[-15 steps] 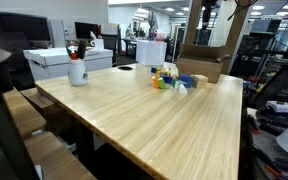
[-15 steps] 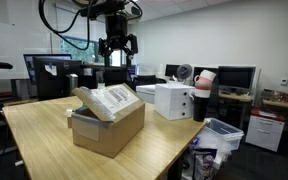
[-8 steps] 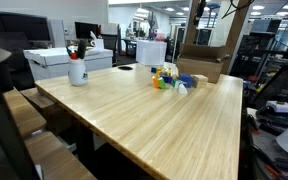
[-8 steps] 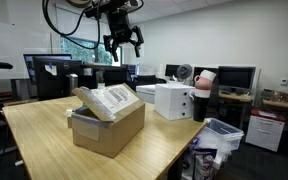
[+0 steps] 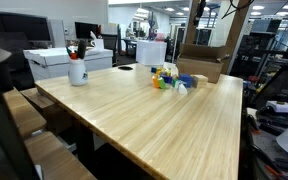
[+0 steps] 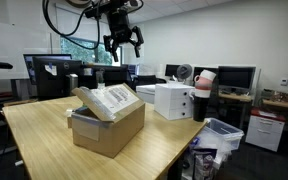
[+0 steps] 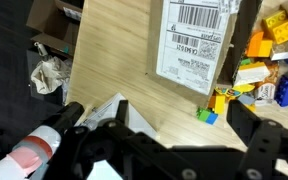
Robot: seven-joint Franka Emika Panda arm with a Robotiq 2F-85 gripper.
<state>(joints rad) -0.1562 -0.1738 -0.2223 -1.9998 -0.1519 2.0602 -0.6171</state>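
My gripper (image 6: 122, 41) hangs high above the far end of the wooden table (image 5: 154, 125), open, with nothing between its fingers. In the exterior view from the table's other end, the gripper (image 5: 206, 10) shows only at the top edge. Below it stands a cardboard box (image 6: 106, 122) with open flaps and a white shipping label. In the wrist view the box (image 7: 194, 40) lies ahead of the gripper (image 7: 184, 117), and a pile of coloured toy blocks (image 7: 256, 60) lies beside it. The same blocks (image 5: 168, 79) sit next to the box (image 5: 204, 66).
A white mug with pens (image 5: 77, 70) stands near one table edge. A white box (image 6: 172, 100) sits beside the table, with monitors and desks behind. A bin (image 6: 220, 135) stands on the floor by the table's corner. Wooden surfaces line one side.
Over the last second the gripper rose a little and shifted sideways. In the last half second nothing has visibly moved.
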